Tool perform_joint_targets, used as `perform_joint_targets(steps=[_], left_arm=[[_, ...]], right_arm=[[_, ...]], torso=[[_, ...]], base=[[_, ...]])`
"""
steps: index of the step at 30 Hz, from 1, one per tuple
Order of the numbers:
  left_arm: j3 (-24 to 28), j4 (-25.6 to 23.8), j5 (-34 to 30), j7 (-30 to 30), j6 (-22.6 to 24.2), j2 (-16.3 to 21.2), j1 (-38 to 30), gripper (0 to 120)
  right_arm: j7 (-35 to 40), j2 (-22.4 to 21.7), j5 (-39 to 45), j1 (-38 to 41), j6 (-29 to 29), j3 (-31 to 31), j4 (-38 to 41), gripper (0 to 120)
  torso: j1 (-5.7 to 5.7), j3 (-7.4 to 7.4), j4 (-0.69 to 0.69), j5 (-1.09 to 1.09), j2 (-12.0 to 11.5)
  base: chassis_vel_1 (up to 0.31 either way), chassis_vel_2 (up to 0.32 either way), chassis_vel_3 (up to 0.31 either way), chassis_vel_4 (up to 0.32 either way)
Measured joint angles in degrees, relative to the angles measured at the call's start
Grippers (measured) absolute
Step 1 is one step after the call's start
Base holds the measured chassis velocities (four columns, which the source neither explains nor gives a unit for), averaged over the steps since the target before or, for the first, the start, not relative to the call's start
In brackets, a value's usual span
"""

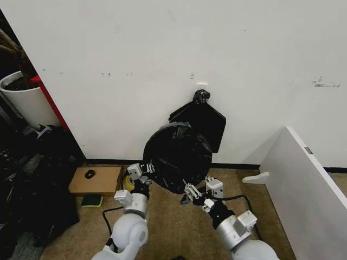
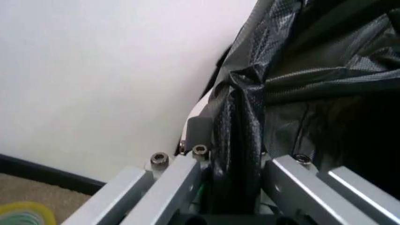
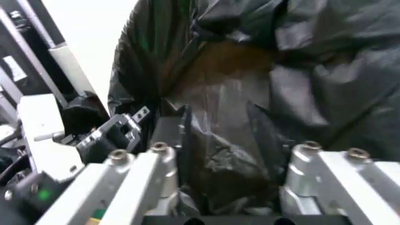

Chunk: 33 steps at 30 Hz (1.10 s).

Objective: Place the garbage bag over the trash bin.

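- Both claws sit nearest the head camera: left gripper point(image 1: 142, 172) and right gripper point(image 1: 196, 194), each at the lower edge of the garbage bag point(image 1: 178, 157).
- Left wrist view: a fold of black film point(image 2: 234, 140) runs between the jaws, pinched tight.
- Right wrist view: crumpled film point(image 3: 225, 173) bunched between its jaws too, still closing on it.
- Bag is stretched round and dark above the carpet point(image 1: 173, 222), by the wall point(image 1: 162, 54); a sliver of white at the left jaw may be the trash bin point(image 2: 198, 110), hard to confirm.
- Doing it well, I'd judge: keep both pinches even, tension level, so the film doesn't tear or slip.
- Readable writing: none.
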Motion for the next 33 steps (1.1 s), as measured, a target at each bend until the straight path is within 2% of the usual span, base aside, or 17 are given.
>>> perform_joint_targets(steps=[1,5,6,10,20,33], left_arm=[[0.00,0.00,0.00,0.00,0.00,0.00,0.00,0],[2.80,1.48,0.23,-0.36,0.06,-1.39,-0.36,0],[2.80,1.48,0.23,-0.36,0.06,-1.39,-0.36,0],[3.94,2.34,0.50,-0.39,0.09,-1.43,-0.51,0],[4.77,4.40,3.36,-0.60,-1.60,-1.29,-0.52,0],[6.40,5.06,5.71,0.12,-2.08,-1.66,-0.15,0]], right_arm=[[0.00,0.00,0.00,0.00,0.00,0.00,0.00,32],[3.68,2.32,0.72,4.66,-1.94,-3.00,-4.03,13],[3.68,2.32,0.72,4.66,-1.94,-3.00,-4.03,13],[9.40,4.27,-0.40,8.61,-5.03,-5.09,-7.64,0],[21.71,5.91,-0.97,13.46,-11.24,-6.16,-11.31,0],[27.35,10.96,-2.62,19.76,-14.02,-7.68,-18.27,0]], torso=[[0.00,0.00,0.00,0.00,0.00],[0.00,0.00,-0.01,-0.01,0.00],[0.00,0.00,-0.01,-0.01,0.00],[0.00,0.00,0.01,-0.01,0.00],[0.00,0.00,0.00,-0.01,0.00],[0.00,0.00,0.00,-0.01,0.00]], base=[[0.000,0.000,0.000,0.000],[0.000,0.000,0.000,0.000],[0.000,0.000,0.000,0.000],[0.000,0.000,0.000,0.000],[0.000,0.000,0.000,0.000],[0.000,0.000,0.000,0.000]])
